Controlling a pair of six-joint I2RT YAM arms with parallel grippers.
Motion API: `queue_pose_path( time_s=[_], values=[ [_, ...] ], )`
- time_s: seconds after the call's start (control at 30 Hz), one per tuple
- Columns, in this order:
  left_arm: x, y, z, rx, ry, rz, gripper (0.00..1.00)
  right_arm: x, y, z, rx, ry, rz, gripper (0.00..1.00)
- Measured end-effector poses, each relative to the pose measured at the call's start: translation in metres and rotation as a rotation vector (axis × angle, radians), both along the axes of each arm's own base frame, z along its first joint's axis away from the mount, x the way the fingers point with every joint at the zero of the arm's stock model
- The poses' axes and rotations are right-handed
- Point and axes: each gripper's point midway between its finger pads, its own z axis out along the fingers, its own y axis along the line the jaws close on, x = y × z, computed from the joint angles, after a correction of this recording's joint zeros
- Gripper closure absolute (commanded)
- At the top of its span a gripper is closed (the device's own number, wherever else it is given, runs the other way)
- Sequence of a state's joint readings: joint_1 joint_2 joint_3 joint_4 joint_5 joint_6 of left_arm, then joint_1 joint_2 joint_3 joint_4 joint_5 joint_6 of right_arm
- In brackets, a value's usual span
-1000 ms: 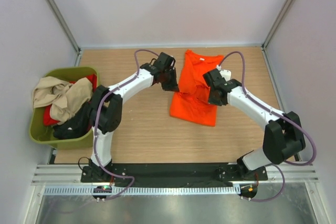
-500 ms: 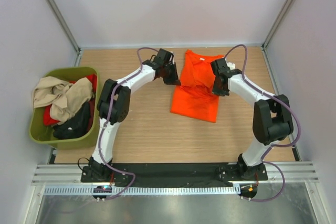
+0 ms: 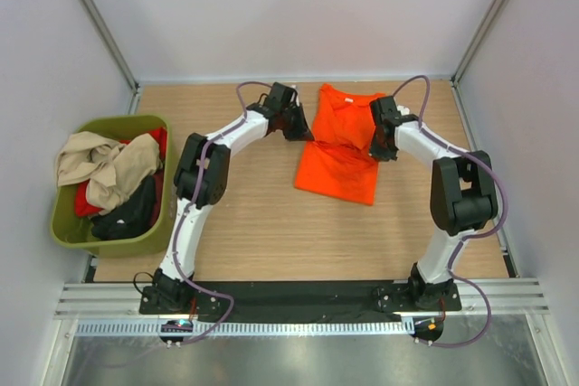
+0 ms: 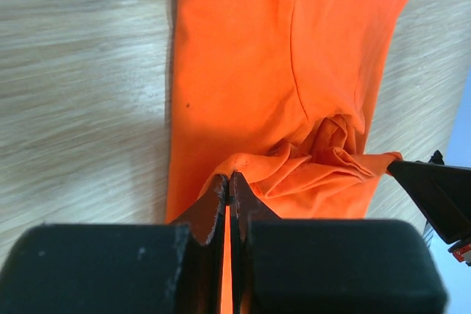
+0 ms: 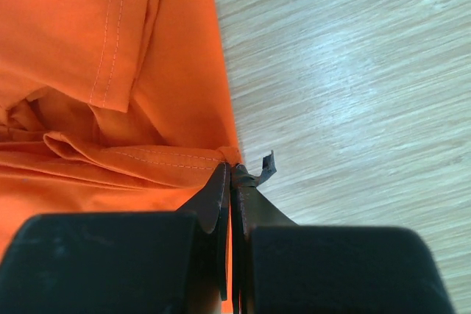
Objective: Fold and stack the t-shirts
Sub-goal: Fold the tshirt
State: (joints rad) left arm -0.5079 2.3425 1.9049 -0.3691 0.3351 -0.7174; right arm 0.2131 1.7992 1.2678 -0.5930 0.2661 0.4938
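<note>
The orange t-shirt (image 3: 338, 146) lies on the wooden table, neck at the far end, its lower part folded up. My left gripper (image 3: 303, 133) is shut on the shirt's left edge; the left wrist view shows the orange cloth (image 4: 272, 93) pinched between the tips (image 4: 230, 180). My right gripper (image 3: 375, 149) is shut on the shirt's right edge, its tips (image 5: 229, 169) pinching the hem of the orange cloth (image 5: 110, 71). Both hold the bunched fold just above the flat lower layer. Beige (image 3: 99, 164), red (image 3: 87, 198) and black (image 3: 127, 214) shirts lie piled in the tub.
An olive-green plastic tub (image 3: 63, 232) stands at the left edge of the table. White walls and metal posts enclose the wooden table (image 3: 253, 223) on three sides. The arm bases sit at the near edge.
Both grippers have moved toward the far end of the table with the orange shirt's edges, carrying the lower part up over the upper part. The shirt's outline has shortened.
</note>
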Motion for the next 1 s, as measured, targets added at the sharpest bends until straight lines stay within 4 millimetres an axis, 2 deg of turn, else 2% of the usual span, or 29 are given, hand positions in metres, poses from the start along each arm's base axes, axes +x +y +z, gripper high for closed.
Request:
queue_pose_path(
  time_s=[0.13, 0.3, 0.37, 0.4, 0.43, 0.63, 0.7, 0.8, 0.93, 1.0],
  values=[
    [0.008, 0.003, 0.0, -0.008, 0.005, 0.024, 0.96, 0.008, -0.003, 0.0, 0.007, -0.004, -0.009, 0.99],
    [0.019, 0.007, 0.004, -0.023, -0.006, 0.043, 0.97, 0.028, -0.002, 0.005, 0.02, -0.027, -0.016, 0.99],
    [0.023, 0.008, 0.008, -0.03, -0.015, 0.048, 0.87, 0.035, -0.003, 0.009, 0.031, -0.042, -0.019, 0.96],
    [0.025, 0.007, 0.01, -0.034, -0.024, 0.048, 0.8, 0.038, -0.003, 0.012, 0.035, -0.048, -0.022, 0.9],
    [0.028, 0.007, 0.013, -0.039, -0.031, 0.05, 0.68, 0.042, -0.004, 0.014, 0.041, -0.055, -0.026, 0.87],
    [0.049, 0.003, 0.031, -0.084, -0.084, 0.057, 0.6, 0.068, -0.009, 0.01, 0.088, -0.077, -0.055, 0.69],
    [0.051, 0.009, 0.032, -0.087, -0.083, 0.058, 0.58, 0.069, -0.009, 0.007, 0.111, -0.068, -0.061, 0.63],
    [0.053, 0.024, 0.03, -0.057, -0.088, 0.061, 0.58, 0.067, -0.011, 0.009, 0.135, -0.068, -0.076, 0.61],
    [0.03, 0.05, 0.028, 0.009, -0.072, 0.048, 0.6, 0.051, -0.006, 0.019, 0.169, -0.065, -0.058, 0.62],
    [0.019, 0.056, 0.032, 0.021, -0.075, 0.033, 0.64, 0.041, -0.003, 0.025, 0.192, -0.064, -0.043, 0.65]
  ],
)
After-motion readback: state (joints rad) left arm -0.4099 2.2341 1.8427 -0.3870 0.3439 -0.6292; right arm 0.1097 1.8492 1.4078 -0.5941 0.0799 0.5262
